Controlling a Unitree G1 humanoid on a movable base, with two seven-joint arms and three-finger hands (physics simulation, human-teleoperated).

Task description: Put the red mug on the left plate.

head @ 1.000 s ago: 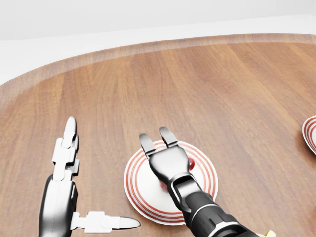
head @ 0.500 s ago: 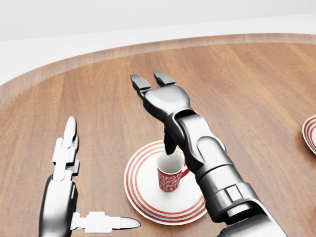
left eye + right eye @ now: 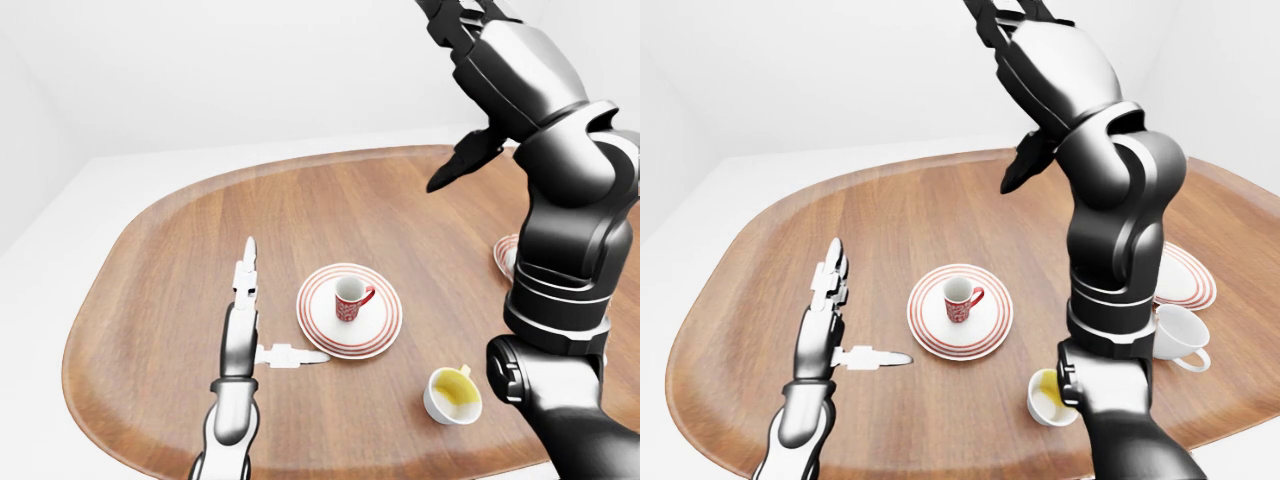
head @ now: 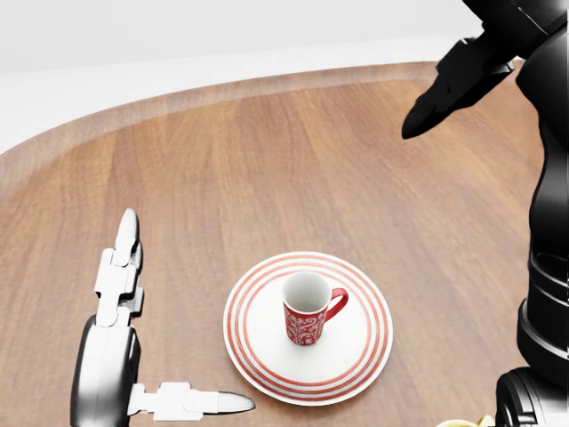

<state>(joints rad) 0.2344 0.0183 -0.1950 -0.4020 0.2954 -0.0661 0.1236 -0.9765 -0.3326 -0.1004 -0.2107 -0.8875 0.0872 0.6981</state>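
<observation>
Head view, starting at its bottom edge: the left hand (image 4: 124,356) is held edge-on above the wooden table (image 4: 267,160), fingers held together, thumb pointing toward the left plate (image 4: 253,351), holding nothing. Just beside that thumb tip, the red-ringed left plate carries the red mug (image 4: 308,310), which stands upright near the plate's middle with its handle turned to the view's right. No finger touches it.

Lower right in the left-eye view, a small cup with yellow liquid (image 3: 452,394) sits on the wood. The right-eye view shows a white mug (image 3: 1183,338) and a second striped plate (image 3: 1192,277) off to the right, well apart from the task's plate.

Farther up, the right hand (image 3: 470,35) hangs high above the table, clear of everything; its thumb juts downward, the fingers look spread, and it grips nothing.

By my reading the placing step is done, since the mug rests freely on the correct plate. What remains is only to bring the right arm down to rest, keeping clear of the mug.
</observation>
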